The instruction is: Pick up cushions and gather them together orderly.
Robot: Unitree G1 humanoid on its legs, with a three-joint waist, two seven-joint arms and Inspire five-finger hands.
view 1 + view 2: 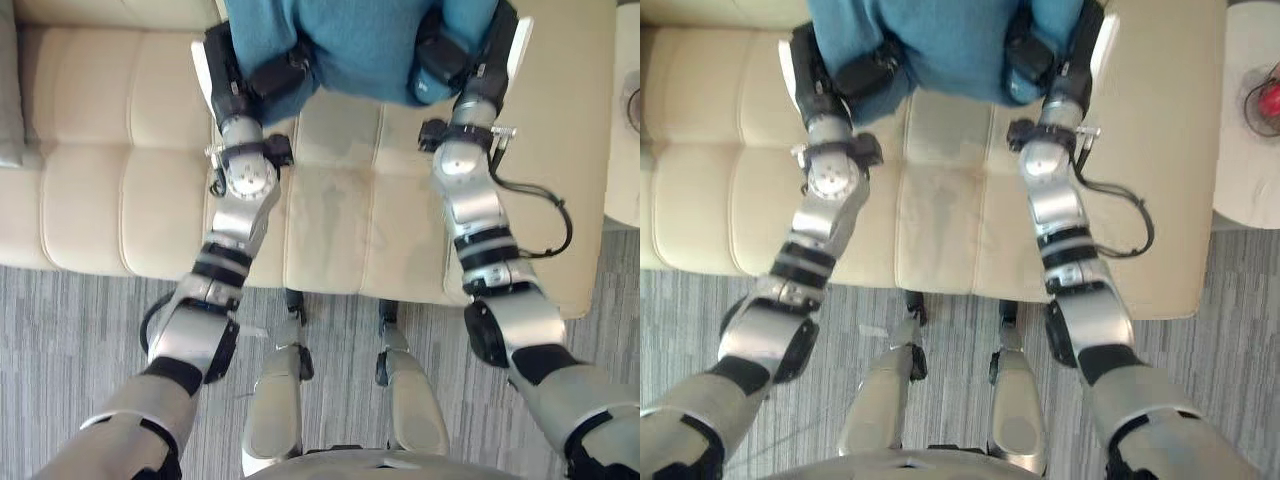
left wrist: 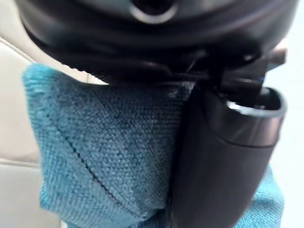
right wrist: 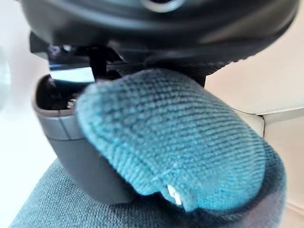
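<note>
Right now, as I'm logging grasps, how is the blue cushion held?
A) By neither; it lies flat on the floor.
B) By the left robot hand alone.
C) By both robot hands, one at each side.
C: the left robot hand and the right robot hand each clutch a corner of the blue cushion over the sofa.

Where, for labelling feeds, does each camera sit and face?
Left eye view: head, facing down at sofa and teal cushion; both arms, left hand and right hand gripping it.
Right eye view: same, slightly offset.
Left wrist view: left wrist, along its hand onto the cushion.
Right wrist view: likewise, right wrist.
All share the cushion.
</note>
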